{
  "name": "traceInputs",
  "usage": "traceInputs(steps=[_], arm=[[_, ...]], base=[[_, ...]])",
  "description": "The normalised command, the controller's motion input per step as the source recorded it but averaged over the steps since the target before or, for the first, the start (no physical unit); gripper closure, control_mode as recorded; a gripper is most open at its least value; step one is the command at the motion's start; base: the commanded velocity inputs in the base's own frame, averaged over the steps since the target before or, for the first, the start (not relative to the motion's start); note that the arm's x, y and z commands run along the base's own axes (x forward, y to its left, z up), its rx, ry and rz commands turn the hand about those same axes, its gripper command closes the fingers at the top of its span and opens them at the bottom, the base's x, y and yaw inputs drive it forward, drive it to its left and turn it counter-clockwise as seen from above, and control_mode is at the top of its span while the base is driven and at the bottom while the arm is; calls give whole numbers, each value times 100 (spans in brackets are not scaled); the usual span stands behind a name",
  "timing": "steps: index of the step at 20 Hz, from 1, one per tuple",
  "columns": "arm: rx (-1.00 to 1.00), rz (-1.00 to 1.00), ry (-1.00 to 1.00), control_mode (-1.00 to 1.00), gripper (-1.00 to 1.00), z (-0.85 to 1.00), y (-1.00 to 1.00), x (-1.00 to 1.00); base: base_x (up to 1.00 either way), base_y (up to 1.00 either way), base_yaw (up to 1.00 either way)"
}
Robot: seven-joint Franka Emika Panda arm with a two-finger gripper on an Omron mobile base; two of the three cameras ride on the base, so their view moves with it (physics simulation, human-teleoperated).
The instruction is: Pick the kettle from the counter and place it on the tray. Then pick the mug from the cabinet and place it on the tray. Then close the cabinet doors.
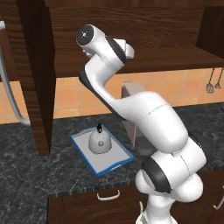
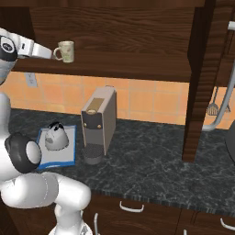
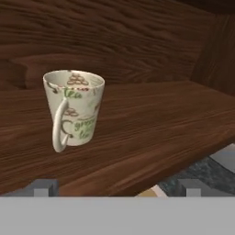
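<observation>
Mug (image 3: 73, 108) is standing upright on the cabinet shelf (image 3: 151, 124), handle facing the camera. Gripper (image 3: 117, 187) is hovering just before it, jaws spread wide, grasping nothing. Kettle (image 1: 99, 140) is sitting on the tray (image 1: 114, 164) on the counter (image 2: 151, 160).

Orange tiled wall (image 2: 151, 103), wall socket (image 2: 31, 80), hanging utensils (image 1: 213, 83), lower drawers (image 2: 133, 209)

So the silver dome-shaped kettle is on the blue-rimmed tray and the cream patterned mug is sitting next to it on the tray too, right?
Not quite. The silver dome-shaped kettle is on the blue-rimmed tray, but the cream patterned mug stands on the dark wooden cabinet shelf, as the hand view and right base view show.
</observation>
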Motion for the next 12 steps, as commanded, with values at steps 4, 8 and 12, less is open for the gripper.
traceInputs(steps=[4, 8, 12], arm=[[2, -10, 0, -100, -100, 0, 0, 29], [1, -8, 0, -100, -100, 0, 0, 36], [1, -5, 0, -100, -100, 0, 0, 33]], base=[[0, 0, 0], [0, 0, 0], [0, 0, 0]])
